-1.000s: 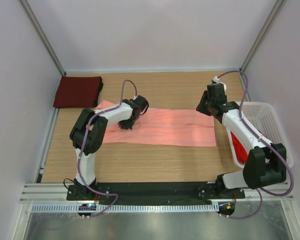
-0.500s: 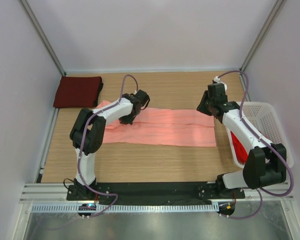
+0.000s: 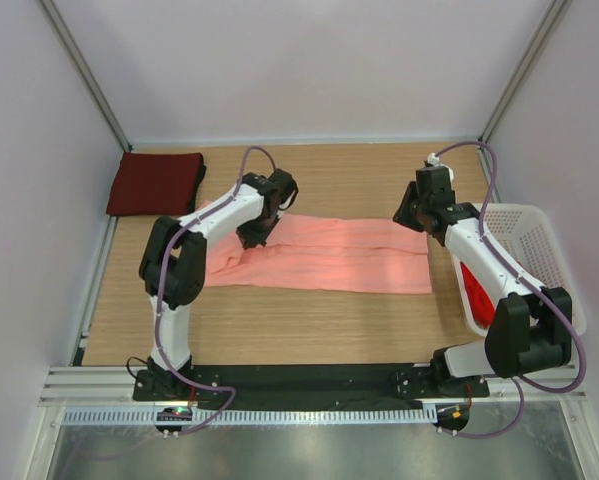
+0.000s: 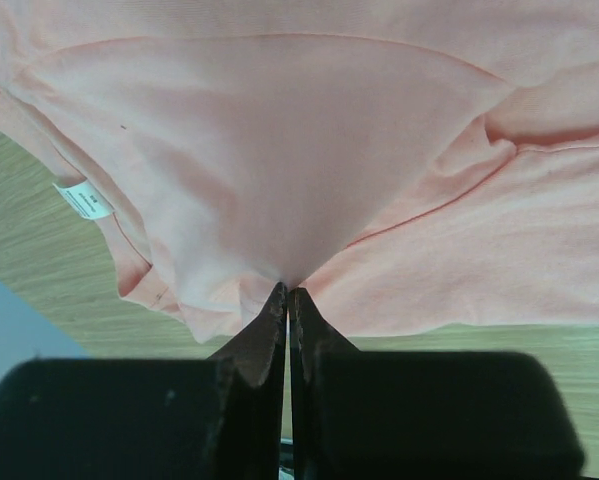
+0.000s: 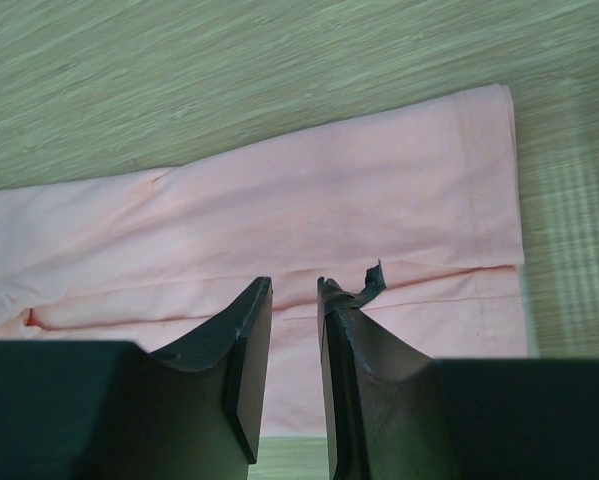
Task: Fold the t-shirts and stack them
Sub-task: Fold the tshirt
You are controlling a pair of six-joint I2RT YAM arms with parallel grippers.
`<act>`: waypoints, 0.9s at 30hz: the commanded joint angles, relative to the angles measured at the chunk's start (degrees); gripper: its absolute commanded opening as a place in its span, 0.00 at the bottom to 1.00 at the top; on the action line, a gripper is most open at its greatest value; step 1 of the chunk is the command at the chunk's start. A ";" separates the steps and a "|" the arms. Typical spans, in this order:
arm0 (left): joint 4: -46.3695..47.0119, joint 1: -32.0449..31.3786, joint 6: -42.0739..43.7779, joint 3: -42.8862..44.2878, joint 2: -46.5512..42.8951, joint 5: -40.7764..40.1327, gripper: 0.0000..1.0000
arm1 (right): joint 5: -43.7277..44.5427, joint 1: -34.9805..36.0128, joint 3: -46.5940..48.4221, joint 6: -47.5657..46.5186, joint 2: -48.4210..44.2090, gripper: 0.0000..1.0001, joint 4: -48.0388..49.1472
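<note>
The salmon-pink t-shirt (image 3: 349,255) lies as a long strip across the middle of the wooden table. My left gripper (image 3: 252,238) is shut on a pinch of its left part and holds the cloth up in a tent; in the left wrist view the gripper (image 4: 287,290) grips the shirt (image 4: 279,150), whose white label (image 4: 83,199) shows at the left. My right gripper (image 3: 409,215) hovers over the shirt's right end; in the right wrist view it (image 5: 294,285) is slightly open and empty above the shirt (image 5: 329,200). The dark maroon t-shirt (image 3: 156,183) lies folded at the far left. The bright red t-shirt (image 3: 479,297) lies in the basket.
The white perforated basket (image 3: 539,245) stands at the right edge beside my right arm. Bare wood (image 3: 309,320) lies between the shirt and the arm bases. A scrap of torn tape (image 5: 374,277) sticks up from my right finger's tip. Grey walls enclose the table.
My left gripper has moved toward the far side and risen, lifting the pinched left part of the salmon-pink shirt. The right arm has not moved.
</note>
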 commanded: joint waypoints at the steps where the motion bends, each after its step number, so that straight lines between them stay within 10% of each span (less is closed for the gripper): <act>1: -3.76 1.48 0.47 3.70 -0.17 1.63 0.00 | 0.08 -0.22 0.66 -1.05 -1.48 0.32 0.49; 17: -2.01 6.31 -0.84 3.97 0.09 2.08 0.01 | -0.97 -0.22 0.57 -1.14 -0.34 0.33 0.49; 27: 8.27 4.66 -4.81 4.43 -4.11 -6.90 0.25 | -0.71 -0.22 0.48 -1.14 -0.34 0.33 0.40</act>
